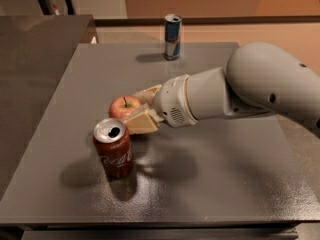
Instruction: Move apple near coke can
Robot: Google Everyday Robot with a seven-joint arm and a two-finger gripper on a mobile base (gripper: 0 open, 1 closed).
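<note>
The apple [123, 106], small, red with yellowish patches and a short stem, sits between the two pale fingers of my gripper [133, 108], which is shut on it. One finger [142, 122] lies on its near side, the other [148, 92] on its far side. The coke can [113, 149], dark red with white script and an open silver top, stands upright on the grey table [215, 184], just in front of the apple and slightly to its left, a small gap apart. My white arm [250, 91] reaches in from the right.
A slim blue-and-silver can [172, 36] stands upright near the table's far edge. A darker counter [35, 59] adjoins the table on the left. The table's front edge runs well below the coke can.
</note>
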